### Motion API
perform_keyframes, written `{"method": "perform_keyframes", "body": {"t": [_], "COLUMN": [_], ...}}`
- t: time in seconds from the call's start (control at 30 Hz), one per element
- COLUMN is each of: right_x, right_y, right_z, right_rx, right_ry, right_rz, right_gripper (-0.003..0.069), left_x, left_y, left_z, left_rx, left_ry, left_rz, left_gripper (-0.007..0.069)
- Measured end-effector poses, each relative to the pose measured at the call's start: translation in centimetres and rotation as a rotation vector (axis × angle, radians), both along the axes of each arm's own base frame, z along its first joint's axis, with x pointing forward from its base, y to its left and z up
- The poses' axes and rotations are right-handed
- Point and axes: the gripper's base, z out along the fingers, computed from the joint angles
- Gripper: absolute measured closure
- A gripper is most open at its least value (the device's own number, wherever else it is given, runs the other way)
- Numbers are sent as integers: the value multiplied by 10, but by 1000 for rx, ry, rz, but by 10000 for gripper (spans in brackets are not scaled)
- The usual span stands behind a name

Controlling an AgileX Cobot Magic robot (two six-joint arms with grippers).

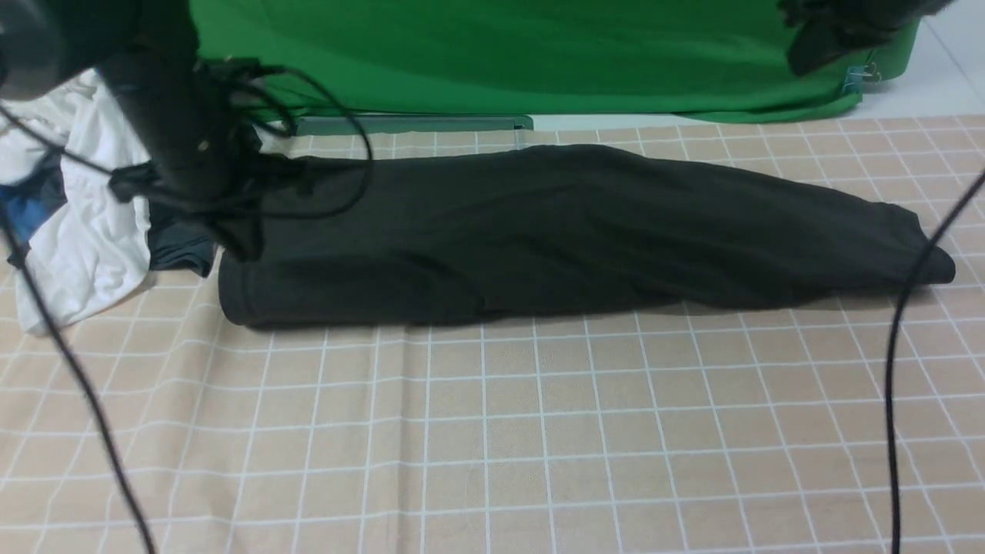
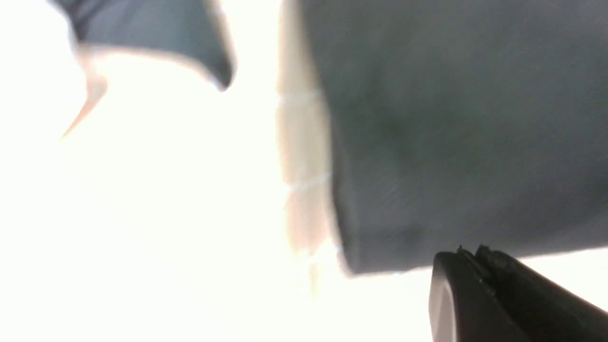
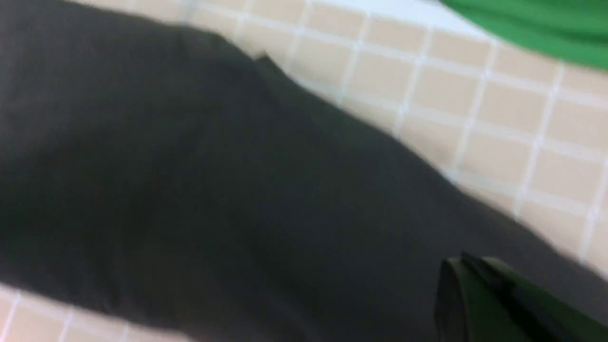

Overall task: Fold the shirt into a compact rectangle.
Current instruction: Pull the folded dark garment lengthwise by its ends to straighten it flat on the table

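Note:
The black shirt (image 1: 554, 231) lies folded in a long band across the checked cloth, from the left to a narrow end at the right. In the front view my left arm (image 1: 177, 138) hangs over the band's left end. The left gripper (image 2: 468, 251) is shut with nothing in it, and its tips are just off a corner of the shirt (image 2: 451, 133). My right arm (image 1: 839, 27) is high at the top right. The right gripper (image 3: 463, 259) is also shut and empty, above the shirt (image 3: 213, 190). No logo, collar or label shows.
A white garment (image 1: 85, 231) is heaped at the far left, with a dark grey garment (image 1: 181, 250) beside the shirt's left end. A green backdrop (image 1: 539, 54) hangs behind. Black cables (image 1: 896, 346) dangle at the right and left. The checked cloth (image 1: 492, 431) covers the table.

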Motion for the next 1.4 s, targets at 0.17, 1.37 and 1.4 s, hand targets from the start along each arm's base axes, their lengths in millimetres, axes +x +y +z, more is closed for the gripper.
{"method": "perform_keyframes", "body": {"t": [0.17, 1.37, 1.4], "right_x": [-36, -20, -18], "right_y": [-13, -91, -91], "right_z": [-8, -133, -141], "right_rx": [-23, -113, -108], "right_ry": [104, 432, 442], "right_rz": [-25, -321, -323], "right_gripper": [624, 127, 128], "left_x": [-6, 8, 8], "left_y": [8, 0, 1], "left_z": [-8, -73, -73], "left_rx": [24, -27, -27], "left_ry": [-23, 128, 128], "left_rz": [10, -39, -38], "left_gripper": [589, 594, 594]}}
